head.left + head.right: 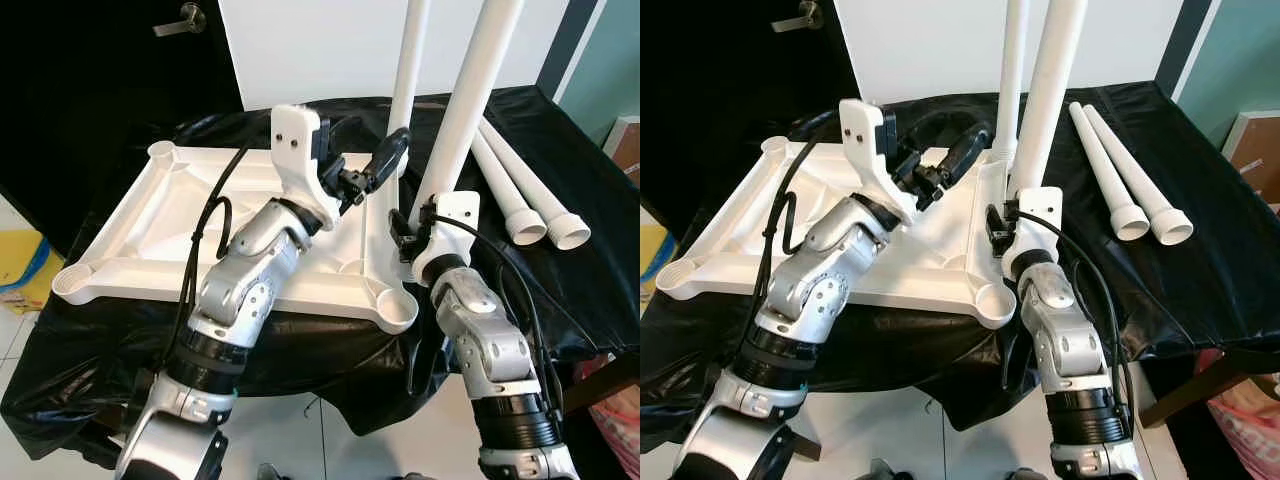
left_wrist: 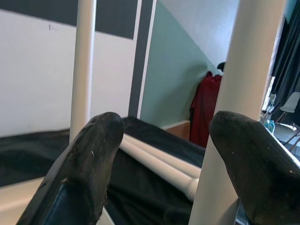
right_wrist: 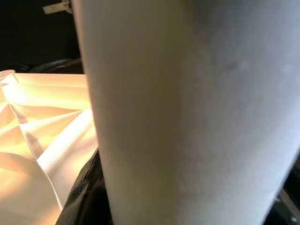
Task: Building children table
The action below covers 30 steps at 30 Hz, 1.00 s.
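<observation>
One white tabletop (image 1: 180, 235) at centre left of the frame, four white legs, two upright (image 1: 470, 95) at top centre, two lying (image 1: 515, 195) at right, one black cloth (image 1: 590, 260), two grippers

Overall light: you get bright, even daylight in both eye views, sharp throughout.
Glare: the white wall (image 1: 330, 45) blows out behind the worktop's far edge.
Dark zones: the black cloth (image 1: 560, 200) and doorway swallow detail.
Left wrist view: near fingers (image 2: 89, 168) look soft; background clearer.
Right wrist view: the leg (image 3: 187, 117) is blurred, and the tabletop (image 3: 33, 140) glows overexposed orange.
</observation>
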Tool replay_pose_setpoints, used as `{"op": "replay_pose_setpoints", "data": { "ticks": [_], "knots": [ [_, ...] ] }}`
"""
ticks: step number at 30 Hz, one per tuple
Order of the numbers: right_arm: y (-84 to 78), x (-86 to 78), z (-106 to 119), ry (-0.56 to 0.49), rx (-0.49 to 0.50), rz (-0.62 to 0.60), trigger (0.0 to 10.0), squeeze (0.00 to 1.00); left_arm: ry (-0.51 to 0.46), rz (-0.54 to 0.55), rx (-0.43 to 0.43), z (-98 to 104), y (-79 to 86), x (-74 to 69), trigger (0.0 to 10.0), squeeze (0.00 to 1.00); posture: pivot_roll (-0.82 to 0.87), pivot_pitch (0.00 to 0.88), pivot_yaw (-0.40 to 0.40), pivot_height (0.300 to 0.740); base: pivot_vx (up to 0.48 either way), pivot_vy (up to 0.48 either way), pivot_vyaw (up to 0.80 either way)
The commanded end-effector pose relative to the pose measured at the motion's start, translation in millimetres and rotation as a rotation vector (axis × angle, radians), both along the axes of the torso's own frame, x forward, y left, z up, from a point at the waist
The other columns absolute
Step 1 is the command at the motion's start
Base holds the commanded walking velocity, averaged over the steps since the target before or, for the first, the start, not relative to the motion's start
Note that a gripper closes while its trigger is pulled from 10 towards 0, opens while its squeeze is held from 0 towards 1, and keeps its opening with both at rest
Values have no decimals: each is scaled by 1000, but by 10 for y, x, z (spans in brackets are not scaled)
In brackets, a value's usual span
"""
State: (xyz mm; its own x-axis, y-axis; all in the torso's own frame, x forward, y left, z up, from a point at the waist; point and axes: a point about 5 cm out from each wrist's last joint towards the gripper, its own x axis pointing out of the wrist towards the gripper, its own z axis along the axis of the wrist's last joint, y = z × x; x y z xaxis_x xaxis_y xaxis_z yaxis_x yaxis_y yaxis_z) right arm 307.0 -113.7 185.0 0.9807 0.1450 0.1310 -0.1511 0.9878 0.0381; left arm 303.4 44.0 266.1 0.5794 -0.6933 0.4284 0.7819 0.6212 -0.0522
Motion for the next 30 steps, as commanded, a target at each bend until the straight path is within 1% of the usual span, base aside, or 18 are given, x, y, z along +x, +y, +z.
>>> {"op": "replay_pose_setpoints", "data": {
  "ticks": [1, 3, 4, 5, 6, 9, 14, 15, 16, 17, 18, 19, 21, 22, 23, 25, 27, 30],
  "knots": [
    [19, -46, 44, -41, -1, 0, 10000, 0, -22, -49, 36, -26, -17, -54, 10000, 0, -133, 61, 57, 740, 0, 0, 0],
    [23, -106, 8, -44, 12, 15, 10000, 0, 6, -32, 75, -161, 3, -68, 10000, 0, -134, 64, 56, 740, 0, 0, 0],
    [23, -106, 8, -44, 12, 15, 10000, 0, 6, -32, 75, -161, 3, -68, 10000, 0, -134, 64, 56, 740, 0, 0, 0],
    [24, -132, -9, -44, 19, 25, 10000, 0, 21, -28, 100, -235, 13, -80, 10000, 0, -133, 65, 55, 740, 0, 0, 0],
    [26, -173, -33, -54, 22, 42, 10000, 0, 36, -14, 172, -387, 30, -104, 10000, 0, -133, 67, 55, 740, 0, 0, 0],
    [27, -185, -41, -61, 21, 48, 10000, 0, 37, -8, 200, -439, 36, -113, 10000, 0, -133, 67, 55, 740, 0, 0, 0],
    [39, -233, -90, -63, 24, 73, 10000, 0, 73, -17, 239, -573, 60, -156, 10000, 0, -133, 72, 53, 740, 0, 0, 0],
    [39, -248, -108, -62, 26, 79, 10000, 0, 81, -16, 283, -642, 67, -165, 10000, 0, -130, 74, 53, 740, 0, 0, 0],
    [39, -248, -108, -62, 26, 79, 10000, 0, 81, -16, 283, -642, 67, -165, 10000, 0, -130, 74, 53, 740, 0, 0, 0],
    [43, -273, -129, -64, 26, 93, 10000, 0, 77, -17, 365, -746, 69, -178, 10000, 0, -126, 76, 53, 740, 0, 0, 0],
    [43, -273, -129, -64, 26, 93, 10000, 0, 77, -17, 365, -746, 69, -178, 10000, 0, -126, 76, 53, 740, 0, 0, 0],
    [46, -294, -147, -66, 23, 104, 10000, 0, 79, -24, 438, -848, 72, -192, 10000, 0, -126, 77, 53, 740, 0, 0, 0],
    [49, -321, -166, -70, 17, 117, 10000, 0, 83, -45, 535, -990, 82, -225, 10000, 0, -126, 80, 53, 740, 0, 0, 0],
    [49, -321, -166, -70, 17, 117, 10000, 0, 83, -45, 535, -990, 82, -225, 10000, 0, -126, 80, 53, 740, 0, 0, 0],
    [48, -327, -171, -72, 15, 120, 10000, 0, 86, -55, 562, -1032, 87, -238, 10000, 0, -126, 80, 53, 740, 0, 0, 0],
    [46, -332, -173, -77, 17, 123, 10000, 0, 135, -41, 644, -1161, 127, -218, 10000, 0, -127, 81, 54, 740, 0, 0, 0],
    [34, -331, -175, -79, 16, 117, 10000, 0, 134, -25, 737, -1265, 181, -190, 10000, 0, -129, 84, 56, 740, 0, 0, 0],
    [32, -334, -178, -79, 17, 118, 10000, 0, 150, -40, 753, -1290, 190, -197, 10000, 0, -130, 85, 57, 740, 0, 0, 0]
  ]
}}
